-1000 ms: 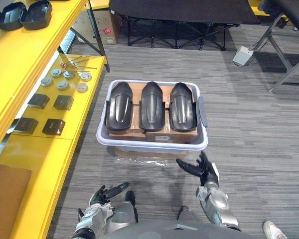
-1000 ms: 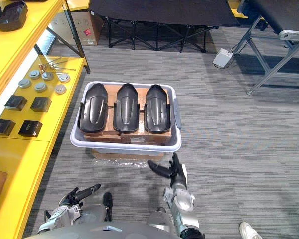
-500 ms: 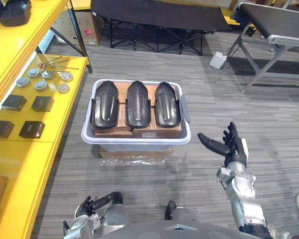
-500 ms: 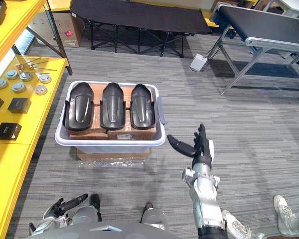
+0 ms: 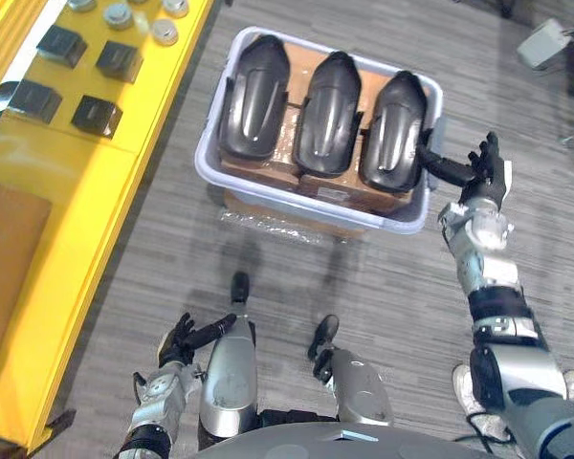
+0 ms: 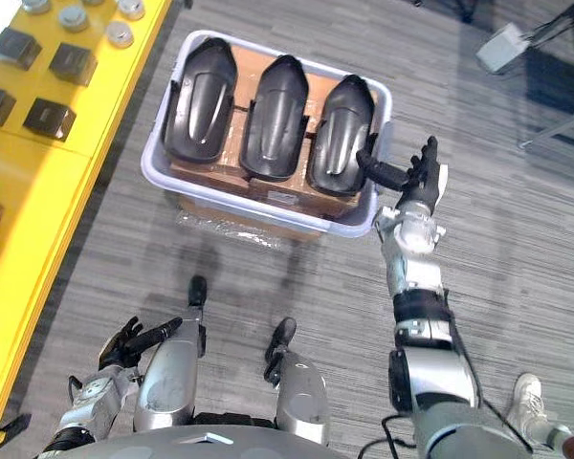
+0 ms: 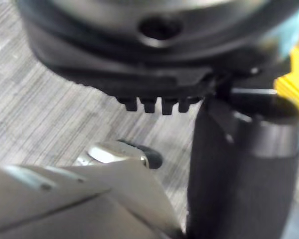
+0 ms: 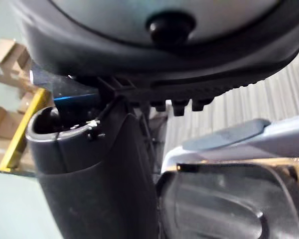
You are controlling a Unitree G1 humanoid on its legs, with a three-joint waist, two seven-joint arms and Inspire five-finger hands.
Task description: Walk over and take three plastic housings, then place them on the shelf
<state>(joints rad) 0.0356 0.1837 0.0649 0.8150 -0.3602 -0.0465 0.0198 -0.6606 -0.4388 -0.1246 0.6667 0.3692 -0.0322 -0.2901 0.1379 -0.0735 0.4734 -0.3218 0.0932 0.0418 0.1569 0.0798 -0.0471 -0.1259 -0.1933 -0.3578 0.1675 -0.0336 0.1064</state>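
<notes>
Black housing (image 5: 390,134) just beside right hand (image 5: 485,182)

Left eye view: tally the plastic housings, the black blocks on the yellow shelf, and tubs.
plastic housings: 3
black blocks: 4
tub: 1
Total: 8

The two head cameras are looking almost straight down from high up at the floor (image 5: 297,277), side by side. Both are taking in the tub (image 5: 311,205) with its three housings (image 5: 327,113), the yellow shelf (image 5: 67,191) on the left, and the right robot hand (image 5: 482,180) beside the tub. The left wrist camera is sitting very close behind the left robot hand (image 7: 159,45), facing the floor. The right wrist camera is looking from just as close past its own robot hand at the tub's rim and one housing.
</notes>
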